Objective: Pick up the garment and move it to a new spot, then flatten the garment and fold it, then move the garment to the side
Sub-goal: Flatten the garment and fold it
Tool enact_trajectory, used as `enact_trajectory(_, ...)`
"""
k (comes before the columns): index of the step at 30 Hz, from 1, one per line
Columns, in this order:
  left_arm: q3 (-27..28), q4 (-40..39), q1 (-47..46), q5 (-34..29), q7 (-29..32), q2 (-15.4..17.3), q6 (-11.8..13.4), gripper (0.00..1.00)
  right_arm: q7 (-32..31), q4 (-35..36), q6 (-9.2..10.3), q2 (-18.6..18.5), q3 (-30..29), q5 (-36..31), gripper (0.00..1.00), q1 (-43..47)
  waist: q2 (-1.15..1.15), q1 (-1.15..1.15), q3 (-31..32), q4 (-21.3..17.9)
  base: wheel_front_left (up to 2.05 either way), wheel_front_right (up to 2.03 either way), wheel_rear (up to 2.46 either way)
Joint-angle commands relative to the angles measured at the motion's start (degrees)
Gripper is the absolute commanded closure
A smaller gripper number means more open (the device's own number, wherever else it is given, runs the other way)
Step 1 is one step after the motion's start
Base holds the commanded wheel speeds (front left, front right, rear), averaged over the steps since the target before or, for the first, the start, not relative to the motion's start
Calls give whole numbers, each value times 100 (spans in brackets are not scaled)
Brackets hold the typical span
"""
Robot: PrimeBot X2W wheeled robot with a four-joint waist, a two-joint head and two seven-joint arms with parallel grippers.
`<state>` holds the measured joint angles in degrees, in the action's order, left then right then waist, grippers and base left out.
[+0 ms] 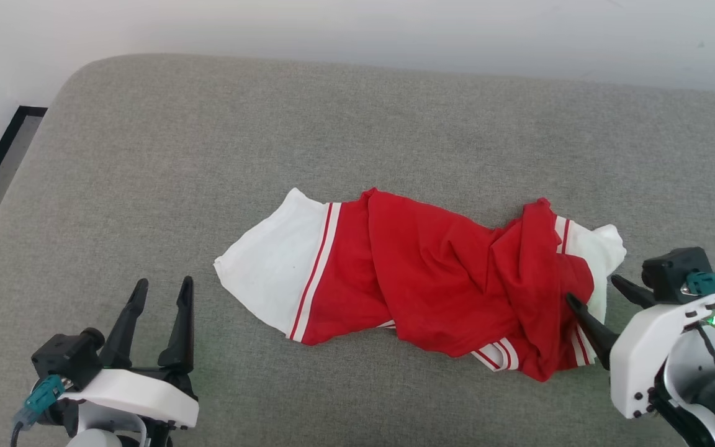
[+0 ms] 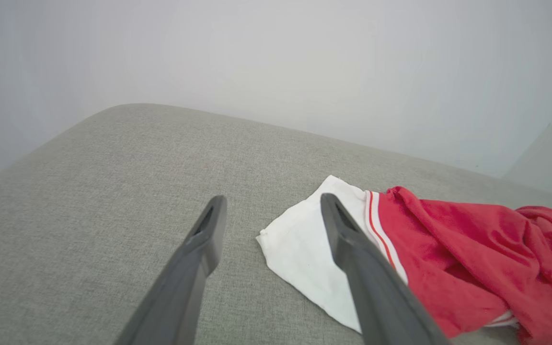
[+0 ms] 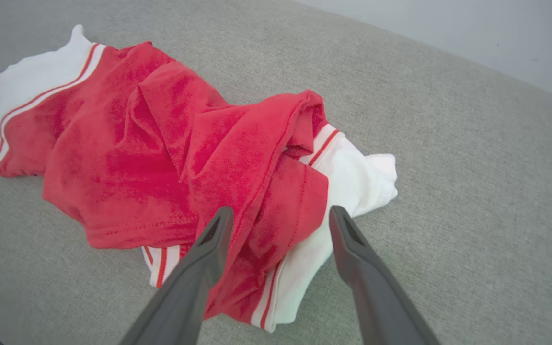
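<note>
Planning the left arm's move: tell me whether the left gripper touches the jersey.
Apart. In the head view, grey cushion lies between the left gripper and the jersey.

Left hand (image 1: 164, 282), lower left: fingers point up the head view, spread wide apart. Right hand (image 1: 591, 287), lower right: angled inward, fingers likewise spread, clasping nothing.

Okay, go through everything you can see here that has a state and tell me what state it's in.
garment: crumpled and bunched on the grey cushion, neither flattened nor folded, not gripped.
left gripper: open, empty, apart from the garment.
right gripper: open over the garment's right end, not closed on it.
</note>
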<state>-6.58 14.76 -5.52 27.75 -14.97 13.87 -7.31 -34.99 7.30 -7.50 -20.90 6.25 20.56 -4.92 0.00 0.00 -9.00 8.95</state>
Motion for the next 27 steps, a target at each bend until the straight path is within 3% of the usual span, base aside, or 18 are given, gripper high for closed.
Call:
enact_trajectory(1,-13,-18,66,45,-30,19,-15,0,34,119,1,62,10,-66,0,32,0,0,-12,-2,0,0,0)
enact_trajectory(6,-192,-9,-100,106,-30,20,-15,0,-99,-2,1,162,156,-137,0,-292,0,0,-128,150,0,0,0)
enact_trajectory(12,-330,70,-239,189,-30,3,-15,0,-202,-933,1,122,522,-59,0,-877,0,0,-249,403,0,0,0)
enact_trajectory(14,-376,93,-282,220,-30,-11,-15,0,-240,-1259,1,49,646,-31,98,-1048,0,0,-286,504,0,0,0)
enact_trajectory(18,-394,99,-263,237,-30,-18,-16,0,-306,-1512,1,3,792,93,100,-1346,0,0,-328,632,0,0,0)
enact_trajectory(27,-385,47,-259,195,-30,-97,-16,0,-710,-1306,1,-145,702,309,100,-1987,0,0,-412,802,0,0,0)
